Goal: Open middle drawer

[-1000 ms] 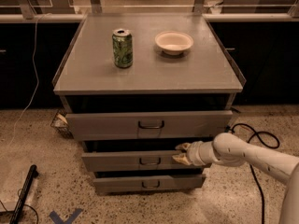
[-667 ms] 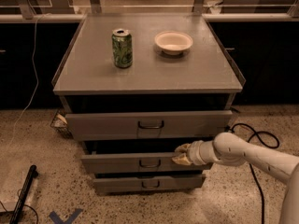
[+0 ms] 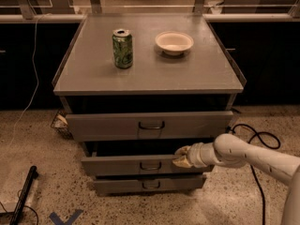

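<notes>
The middle drawer [image 3: 117,166] is the second front down in the grey cabinet, standing a little nearer than the bottom drawer [image 3: 117,185]. The hand [image 3: 182,157] is at its top edge, just right of the loop handle [image 3: 151,165]; it is closed. The top drawer [image 3: 103,125] also juts out. On the counter [image 3: 187,74], a green can [image 3: 123,48] stands left of a white bowl [image 3: 174,42].

grey middle drawer [image 3: 117,165] ajar, pincer [image 3: 181,156] at front
</notes>
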`<state>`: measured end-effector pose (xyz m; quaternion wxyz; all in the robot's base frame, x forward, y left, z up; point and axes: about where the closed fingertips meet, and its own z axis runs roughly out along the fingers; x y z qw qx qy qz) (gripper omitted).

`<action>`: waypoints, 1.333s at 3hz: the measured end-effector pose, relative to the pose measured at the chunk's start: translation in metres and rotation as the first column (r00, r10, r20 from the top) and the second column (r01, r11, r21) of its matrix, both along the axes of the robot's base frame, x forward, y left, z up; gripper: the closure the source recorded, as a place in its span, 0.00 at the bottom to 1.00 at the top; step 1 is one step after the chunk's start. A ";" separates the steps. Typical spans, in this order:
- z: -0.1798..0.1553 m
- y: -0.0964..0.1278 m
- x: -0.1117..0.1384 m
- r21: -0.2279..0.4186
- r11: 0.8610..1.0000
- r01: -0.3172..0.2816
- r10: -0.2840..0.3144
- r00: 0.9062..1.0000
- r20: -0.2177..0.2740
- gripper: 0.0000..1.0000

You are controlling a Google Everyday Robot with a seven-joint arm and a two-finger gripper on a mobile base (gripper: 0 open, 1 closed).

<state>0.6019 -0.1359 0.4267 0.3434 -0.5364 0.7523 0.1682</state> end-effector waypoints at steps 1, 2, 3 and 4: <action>0.001 0.000 0.000 0.000 1.000 0.000 0.000 1.000 0.000 1.00; 0.003 -0.008 -0.017 0.012 1.000 0.011 -0.011 1.000 0.008 1.00; 0.003 -0.009 -0.021 0.014 1.000 0.012 -0.012 1.000 0.008 1.00; 0.003 -0.013 -0.037 0.022 1.000 0.019 -0.019 1.000 0.005 1.00</action>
